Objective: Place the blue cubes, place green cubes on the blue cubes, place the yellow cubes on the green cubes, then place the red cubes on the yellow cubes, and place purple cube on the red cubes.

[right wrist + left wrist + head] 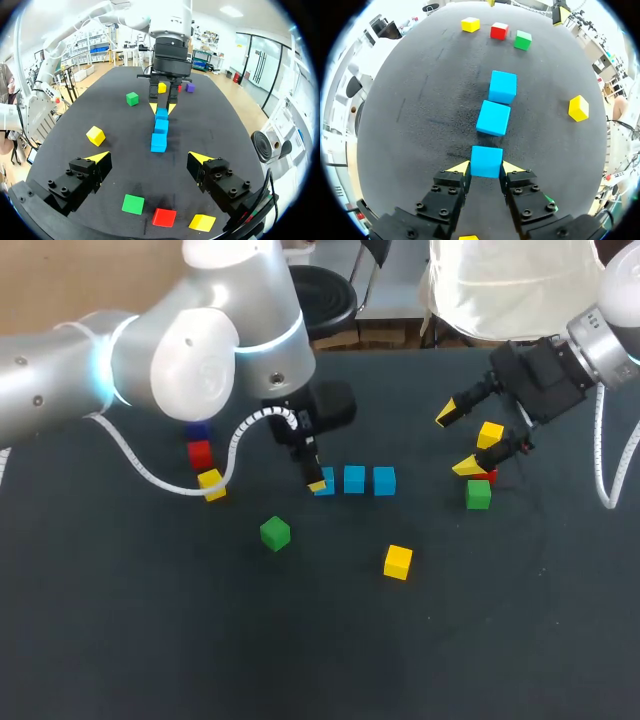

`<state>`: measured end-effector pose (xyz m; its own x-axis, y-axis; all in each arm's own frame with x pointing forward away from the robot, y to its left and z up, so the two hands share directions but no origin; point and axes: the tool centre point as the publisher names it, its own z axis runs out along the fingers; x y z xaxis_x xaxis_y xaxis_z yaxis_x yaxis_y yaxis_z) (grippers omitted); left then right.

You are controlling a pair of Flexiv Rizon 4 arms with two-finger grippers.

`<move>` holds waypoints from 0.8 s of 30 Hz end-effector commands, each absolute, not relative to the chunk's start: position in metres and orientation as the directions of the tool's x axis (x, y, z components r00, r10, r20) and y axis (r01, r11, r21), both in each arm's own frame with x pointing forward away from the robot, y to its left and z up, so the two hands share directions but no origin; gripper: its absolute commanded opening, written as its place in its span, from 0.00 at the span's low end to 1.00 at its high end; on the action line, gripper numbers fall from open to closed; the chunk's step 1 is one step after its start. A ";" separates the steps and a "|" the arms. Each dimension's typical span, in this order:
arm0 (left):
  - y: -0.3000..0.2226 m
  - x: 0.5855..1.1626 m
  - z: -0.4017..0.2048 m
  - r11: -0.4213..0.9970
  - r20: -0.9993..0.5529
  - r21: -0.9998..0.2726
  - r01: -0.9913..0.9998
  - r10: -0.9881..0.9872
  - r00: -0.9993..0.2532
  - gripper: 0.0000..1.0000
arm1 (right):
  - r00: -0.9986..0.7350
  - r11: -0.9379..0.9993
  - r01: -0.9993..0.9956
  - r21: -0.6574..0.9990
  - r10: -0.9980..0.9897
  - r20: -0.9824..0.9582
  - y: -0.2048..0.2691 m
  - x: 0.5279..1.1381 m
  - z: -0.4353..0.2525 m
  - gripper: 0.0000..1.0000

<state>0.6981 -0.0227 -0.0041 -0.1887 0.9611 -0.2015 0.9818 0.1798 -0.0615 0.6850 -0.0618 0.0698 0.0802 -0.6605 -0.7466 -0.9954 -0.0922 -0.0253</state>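
Blue end cube (pixel 486 159) sits clamped in my left gripper (pixel 486 168), best released aligned with middle blue cube (pixel 494 118); right gripper (pixel 149 157) spread, empty.

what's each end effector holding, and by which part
Left end effector grips a blue cube by opposite side faces; right end effector holds nothing.

No writing, number, label or sign can be read anywhere in these views. Each small blue cube (pixel 486 161) shows plain, unmarked faces, and the dark matte tabletop (pixel 150 640) carries no legible print.
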 end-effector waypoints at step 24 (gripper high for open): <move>-0.023 0.699 -0.005 0.158 -0.198 -0.048 0.986 0.966 -0.165 0.00 | 0.081 -0.092 -0.995 -0.027 -0.659 -0.747 -0.062 0.685 0.070 1.00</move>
<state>0.6981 -0.0224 -0.0038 -0.1651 0.9656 -0.2009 0.9861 0.1585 -0.0491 0.6850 -0.0618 0.0698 0.0802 -0.6605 -0.7466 -0.9954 -0.0922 -0.0253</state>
